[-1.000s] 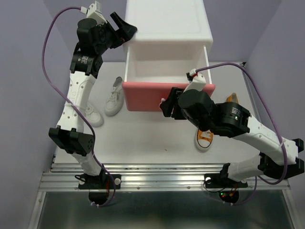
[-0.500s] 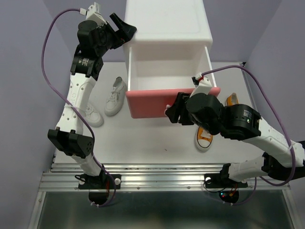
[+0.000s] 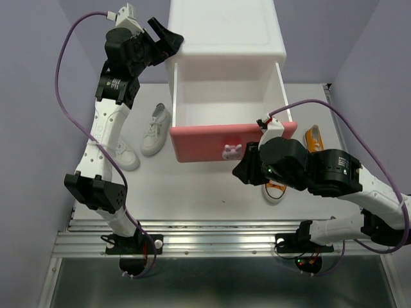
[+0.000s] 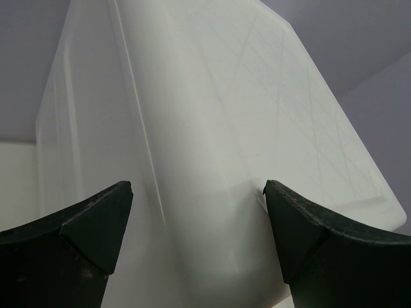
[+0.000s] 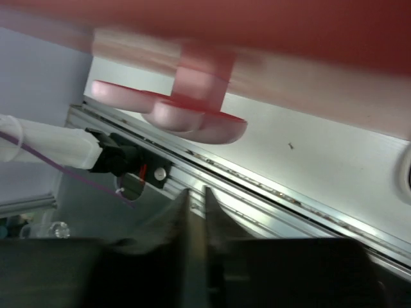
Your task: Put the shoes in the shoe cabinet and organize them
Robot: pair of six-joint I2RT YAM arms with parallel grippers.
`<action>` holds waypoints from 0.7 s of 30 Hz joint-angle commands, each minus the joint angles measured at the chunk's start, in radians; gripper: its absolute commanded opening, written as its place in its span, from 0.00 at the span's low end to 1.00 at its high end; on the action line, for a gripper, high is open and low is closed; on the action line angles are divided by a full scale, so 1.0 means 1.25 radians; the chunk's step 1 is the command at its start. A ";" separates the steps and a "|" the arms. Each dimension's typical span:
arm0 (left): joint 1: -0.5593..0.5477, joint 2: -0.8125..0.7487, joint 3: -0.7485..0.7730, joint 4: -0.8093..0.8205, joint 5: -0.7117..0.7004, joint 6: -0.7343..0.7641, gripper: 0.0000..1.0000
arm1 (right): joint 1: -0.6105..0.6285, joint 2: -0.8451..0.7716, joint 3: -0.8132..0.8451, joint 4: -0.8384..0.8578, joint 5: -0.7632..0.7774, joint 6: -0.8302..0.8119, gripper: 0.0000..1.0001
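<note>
The shoe cabinet (image 3: pixel 225 38) stands at the back, its upper drawer pulled out. The drawer's pink front (image 3: pixel 212 141) carries a bunny knob (image 3: pixel 232 152); from above I see the same knob (image 5: pixel 192 115). My right gripper (image 3: pixel 239 173) hangs just in front of and below the knob, shut (image 5: pixel 196 192) on nothing. Two white shoes (image 3: pixel 155 129) (image 3: pixel 125 156) lie left of the drawer. One orange shoe (image 3: pixel 276 187) is partly hidden under my right arm, another (image 3: pixel 313 138) lies right of the drawer. My left gripper (image 3: pixel 168 35) stands open astride the cabinet's upper left corner (image 4: pixel 199 212).
A metal rail (image 3: pixel 218 234) runs along the table's near edge and shows in the right wrist view too (image 5: pixel 270 192). Purple walls close in on both sides. My right arm's cable (image 3: pixel 359 138) loops over the right side of the table.
The drawer came out a little further. My right gripper then let go of the bunny knob, drew back toward the near edge and shut. The left arm stayed put.
</note>
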 commanded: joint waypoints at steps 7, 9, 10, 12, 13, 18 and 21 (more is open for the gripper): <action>0.014 0.066 -0.058 -0.253 -0.074 0.100 0.93 | 0.019 -0.009 -0.051 0.048 -0.172 -0.004 0.15; 0.014 0.066 -0.058 -0.257 -0.074 0.099 0.93 | 0.019 0.001 -0.021 0.042 -0.178 -0.012 0.23; 0.014 0.067 -0.058 -0.257 -0.074 0.098 0.93 | 0.019 0.005 -0.007 0.041 -0.181 -0.017 0.36; 0.014 0.067 -0.062 -0.258 -0.072 0.095 0.93 | 0.019 0.024 0.020 0.045 -0.212 -0.036 0.41; 0.014 0.066 -0.062 -0.258 -0.072 0.095 0.93 | 0.019 0.033 0.036 0.045 -0.223 -0.040 0.49; 0.014 0.064 -0.064 -0.263 -0.069 0.088 0.93 | 0.019 0.077 0.150 0.075 -0.302 -0.118 1.00; 0.014 0.060 -0.064 -0.270 -0.068 0.088 0.93 | 0.019 0.115 0.249 0.095 -0.322 -0.172 1.00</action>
